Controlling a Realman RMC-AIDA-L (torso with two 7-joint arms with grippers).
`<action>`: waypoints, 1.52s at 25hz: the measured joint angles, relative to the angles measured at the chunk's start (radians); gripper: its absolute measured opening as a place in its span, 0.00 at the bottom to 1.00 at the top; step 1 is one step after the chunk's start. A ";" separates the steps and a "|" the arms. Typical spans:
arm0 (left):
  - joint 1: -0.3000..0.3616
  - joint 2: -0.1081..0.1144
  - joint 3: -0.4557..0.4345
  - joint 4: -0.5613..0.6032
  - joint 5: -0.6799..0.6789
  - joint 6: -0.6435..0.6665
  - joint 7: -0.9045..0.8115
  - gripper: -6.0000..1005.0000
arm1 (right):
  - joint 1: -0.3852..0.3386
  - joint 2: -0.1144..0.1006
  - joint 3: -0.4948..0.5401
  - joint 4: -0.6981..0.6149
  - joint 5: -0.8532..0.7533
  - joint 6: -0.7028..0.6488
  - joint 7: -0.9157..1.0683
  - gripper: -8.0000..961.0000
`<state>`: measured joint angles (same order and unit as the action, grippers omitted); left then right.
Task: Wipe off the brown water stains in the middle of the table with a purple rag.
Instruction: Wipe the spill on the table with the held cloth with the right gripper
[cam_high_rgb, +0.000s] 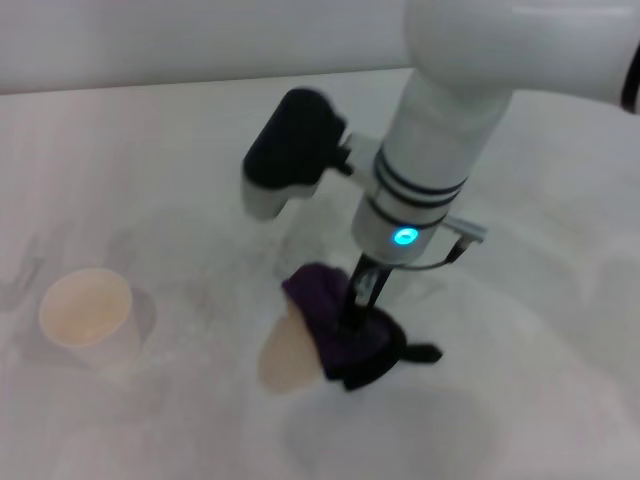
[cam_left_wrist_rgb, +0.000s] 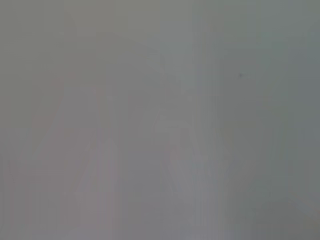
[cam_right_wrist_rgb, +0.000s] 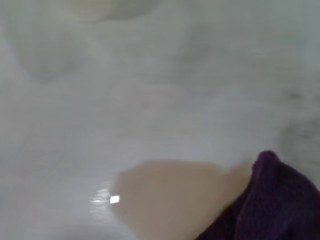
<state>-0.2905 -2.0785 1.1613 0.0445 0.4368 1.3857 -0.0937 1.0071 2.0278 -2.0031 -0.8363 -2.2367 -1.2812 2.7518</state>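
Right gripper (cam_high_rgb: 358, 305): jaws closed on the purple rag (cam_high_rgb: 345, 330), pressing it down on the table (cam_high_rgb: 520, 330) near the middle. Rag is bunched, its black tab (cam_high_rgb: 422, 353) sticking out on the robot's right. Rag covers the right edge of the brown stain (cam_high_rgb: 287, 357); the rest of the stain lies bare. 1 paper cup (cam_high_rgb: 87, 312) stands well apart on the robot's left. Left gripper is not in view.
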 joint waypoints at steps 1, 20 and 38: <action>-0.001 0.000 0.000 0.000 0.000 -0.001 0.000 0.89 | 0.008 0.000 -0.027 -0.004 0.027 0.002 0.001 0.12; 0.007 -0.005 0.001 -0.007 0.002 -0.002 0.000 0.89 | 0.095 0.000 -0.245 -0.044 0.213 0.109 -0.011 0.14; 0.008 -0.005 0.001 -0.008 0.002 0.003 -0.006 0.89 | 0.073 0.000 -0.022 0.096 -0.043 0.081 -0.015 0.18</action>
<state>-0.2821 -2.0837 1.1627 0.0368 0.4385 1.3889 -0.0993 1.0803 2.0281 -2.0247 -0.7398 -2.2802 -1.2003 2.7369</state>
